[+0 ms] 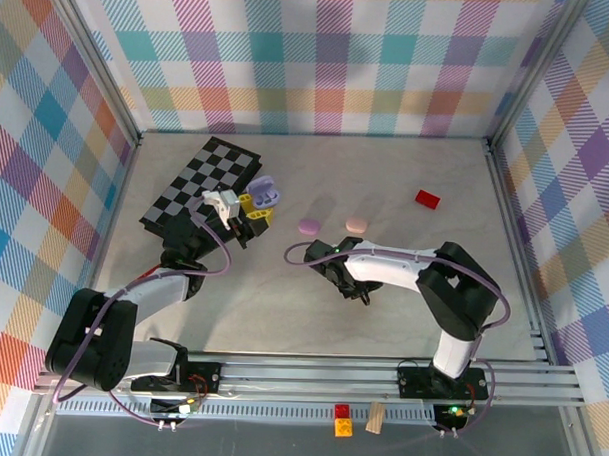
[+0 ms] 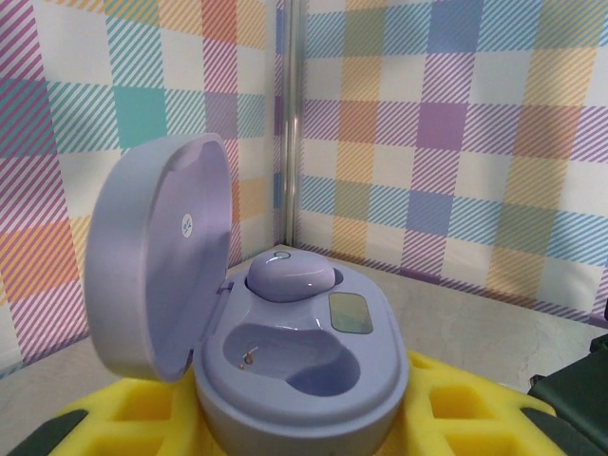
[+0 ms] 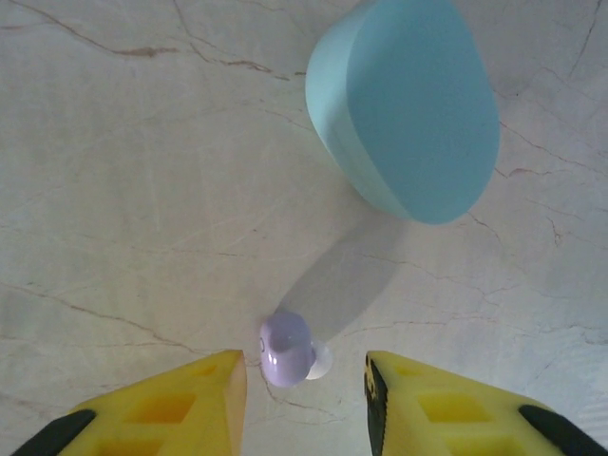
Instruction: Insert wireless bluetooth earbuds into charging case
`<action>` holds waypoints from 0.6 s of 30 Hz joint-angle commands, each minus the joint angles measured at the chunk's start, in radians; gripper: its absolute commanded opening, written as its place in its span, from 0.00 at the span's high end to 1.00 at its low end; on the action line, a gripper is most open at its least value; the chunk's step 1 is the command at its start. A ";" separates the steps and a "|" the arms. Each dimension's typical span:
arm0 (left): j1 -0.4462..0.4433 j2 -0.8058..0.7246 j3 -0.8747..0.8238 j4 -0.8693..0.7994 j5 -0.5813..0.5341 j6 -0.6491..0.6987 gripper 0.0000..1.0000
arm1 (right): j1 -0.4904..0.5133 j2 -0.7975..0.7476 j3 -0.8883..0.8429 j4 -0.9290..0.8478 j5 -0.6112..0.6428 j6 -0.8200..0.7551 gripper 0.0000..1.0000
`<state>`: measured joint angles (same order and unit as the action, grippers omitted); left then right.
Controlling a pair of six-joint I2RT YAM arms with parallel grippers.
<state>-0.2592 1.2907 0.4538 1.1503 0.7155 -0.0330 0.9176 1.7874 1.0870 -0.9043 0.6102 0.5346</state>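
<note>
Earbud (image 3: 285, 350) lies free between right gripper's (image 3: 304, 375) parted jaws; left gripper (image 1: 253, 212) seemingly clamps case (image 2: 304, 380).

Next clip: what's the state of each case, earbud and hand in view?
Open lavender case, lid up, near socket empty.
Seated earbud, in that case's far socket.
Loose lavender earbud, lying on the table, ungripped.
Light blue block, on the table.
Pink block.
Purple-pink block.
Left hand, shut on the open lavender case.
Right hand, open, straddling the loose lavender earbud.
</note>
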 commanded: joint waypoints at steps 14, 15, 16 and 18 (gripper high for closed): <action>0.011 -0.022 0.003 0.005 0.022 0.007 0.64 | 0.004 0.088 0.046 -0.052 0.005 -0.005 0.70; 0.011 -0.022 0.003 0.005 0.022 0.006 0.64 | 0.004 0.092 0.049 -0.052 0.003 -0.005 0.70; 0.011 -0.022 0.004 0.004 0.023 0.006 0.64 | 0.004 0.097 0.051 -0.051 0.002 -0.007 0.71; 0.011 -0.022 0.003 0.004 0.025 0.006 0.65 | 0.004 0.106 0.054 -0.052 0.000 -0.009 0.73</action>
<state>-0.2592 1.2907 0.4538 1.1278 0.7166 -0.0334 0.9176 1.8767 1.1172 -0.9257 0.6128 0.5335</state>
